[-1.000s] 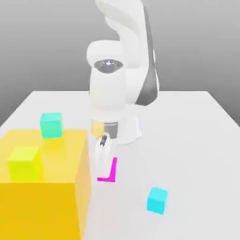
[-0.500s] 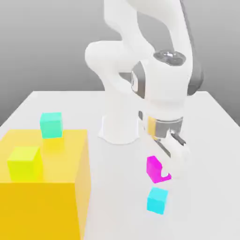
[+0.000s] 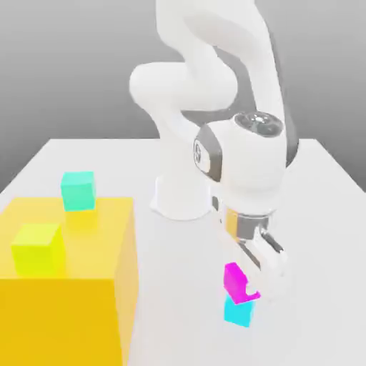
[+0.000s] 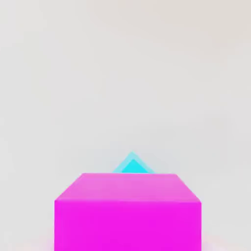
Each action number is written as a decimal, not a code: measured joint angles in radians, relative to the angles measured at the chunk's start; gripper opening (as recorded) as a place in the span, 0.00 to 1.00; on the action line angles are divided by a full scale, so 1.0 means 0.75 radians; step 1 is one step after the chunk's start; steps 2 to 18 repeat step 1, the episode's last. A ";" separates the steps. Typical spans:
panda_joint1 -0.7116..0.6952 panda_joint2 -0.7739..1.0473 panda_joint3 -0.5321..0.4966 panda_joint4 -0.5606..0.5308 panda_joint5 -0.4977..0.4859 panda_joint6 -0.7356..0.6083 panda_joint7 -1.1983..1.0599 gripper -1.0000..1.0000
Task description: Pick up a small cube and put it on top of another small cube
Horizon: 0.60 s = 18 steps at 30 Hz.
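While we have the magenta cube [image 3: 234, 282] caught in the gripper [image 3: 250, 287], the stack itself is unfinished. The jaws are closed on the cube, one finger showing against its side in the exterior view. We see it just over the cyan cube [image 3: 238, 312], which sits on the near part of the table [image 3: 182, 314], toward the exterior view's right. From that side the magenta cube hides the upper part of the cyan one, so we cannot tell whether the two touch or a small gap is left.

We judge the pick-up done and the carry nearly so. What is left is the fine lining up, the last bit of lowering if there is a gap, the release, and a clean retreat of the arm [image 3: 250, 161]. The hand view shows a corner of the cyan cube peeking out past the magenta one, so the two look turned against each other; a stack can stand that way if their middles agree. The magenta cube also looks tilted in the exterior view, and we would want it flat before letting go, since an off-centre or slanted drop could tip it off.

Over on the exterior view's left, the teal cube [image 3: 78, 191] rests farther back on the big orange block [image 3: 57, 322], with the yellow cube [image 3: 38, 248] nearer; neither needs touching.
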 joint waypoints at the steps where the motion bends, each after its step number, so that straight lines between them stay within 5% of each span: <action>1: 0.000 0.000 0.000 0.000 0.000 0.000 0.000 1.00; 18: 0.000 0.000 0.000 0.000 0.000 0.000 0.000 1.00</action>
